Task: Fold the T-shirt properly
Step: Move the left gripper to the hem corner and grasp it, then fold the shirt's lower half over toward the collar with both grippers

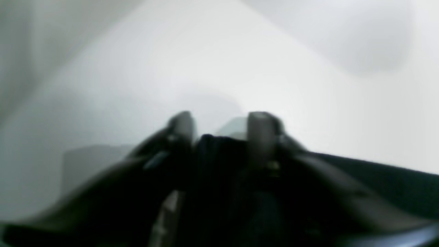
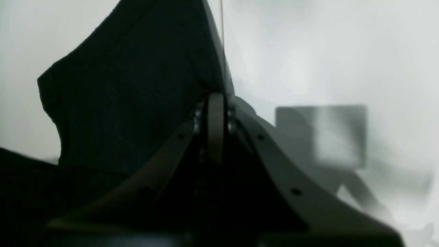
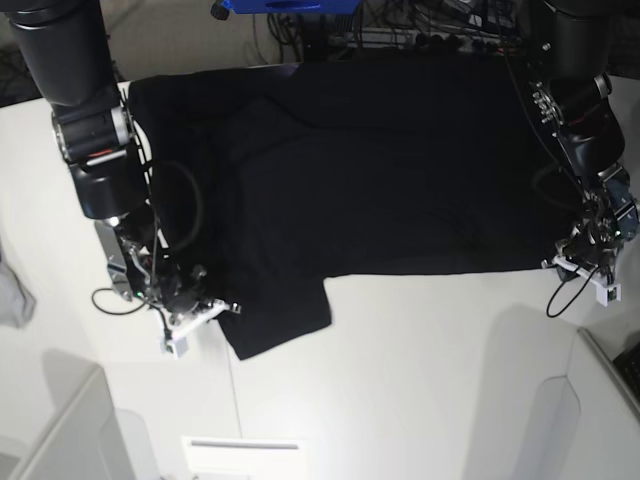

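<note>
On table (image 3: 400, 380), T-shirt (image 3: 380, 160) between claws

Bright, even overhead light washes out the white table (image 3: 420, 370), where soft grey shadows fall. The left wrist view is blurred and out of focus. The large black cotton T-shirt (image 3: 380, 170) shows almost no detail.

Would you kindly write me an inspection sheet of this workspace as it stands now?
Surface: white table, bare in front of the shirt.
Job's things: black T-shirt spread flat, one sleeve pointing toward the near edge.
Clutter: small grey cloth at the table's edge.
Hands: right hand shut at the sleeve edge; left hand astride dark cloth, grip unclear.
Cables: thin wires by both wrists.
Surroundings: blue object and tangled cords beyond the far edge.
</note>
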Robot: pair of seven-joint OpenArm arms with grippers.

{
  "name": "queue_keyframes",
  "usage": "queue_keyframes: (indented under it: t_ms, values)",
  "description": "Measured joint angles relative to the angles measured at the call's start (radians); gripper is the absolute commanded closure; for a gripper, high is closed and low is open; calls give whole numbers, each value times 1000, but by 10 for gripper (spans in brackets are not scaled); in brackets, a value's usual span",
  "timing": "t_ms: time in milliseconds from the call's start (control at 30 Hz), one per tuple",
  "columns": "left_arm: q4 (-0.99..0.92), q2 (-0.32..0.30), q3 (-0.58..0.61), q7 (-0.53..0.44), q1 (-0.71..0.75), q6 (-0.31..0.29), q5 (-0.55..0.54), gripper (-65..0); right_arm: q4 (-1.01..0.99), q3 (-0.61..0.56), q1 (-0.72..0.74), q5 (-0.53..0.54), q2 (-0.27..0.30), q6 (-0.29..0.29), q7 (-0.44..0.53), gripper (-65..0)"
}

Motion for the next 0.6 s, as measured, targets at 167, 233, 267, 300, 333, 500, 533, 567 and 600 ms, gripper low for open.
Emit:
queue_keyframes:
  t_ms: [167, 233, 267, 300, 333, 500, 533, 567, 600]
  values:
    - [-1, 1, 5, 4, -1, 0, -2, 0, 0, 3, 0, 1, 0, 0, 0, 0]
    - [-1, 1, 6, 8, -4, -1, -2, 0, 0, 3, 0, 0, 0, 0, 0, 0]
    - [-1, 1, 6, 8, -5, -4, -2, 0, 0, 3, 0, 0, 0, 0, 0, 0]
    - [-1, 0, 6, 8, -6, -8, -2, 0, 0, 3, 0, 0, 0, 0, 0, 0]
    - [4, 1, 6, 15, -5, -11, -2, 0, 7, 3, -2, -1, 1, 0, 0, 0]
    - [132, 19, 7, 71, 43, -34, 16, 0, 109, 4, -31, -12, 11, -5, -14, 0]
    - [156, 18, 6, 106, 50, -41, 11, 0, 126, 5, -31, -10, 15, -4, -17, 0]
    - [181, 17, 6, 150, 54, -41, 18, 0, 137, 5, -31, -8, 18, -4, -19, 0]
    - [217, 18, 5, 174, 62, -40, 21, 0, 146, 5, -31, -9, 23, -4, -18, 0]
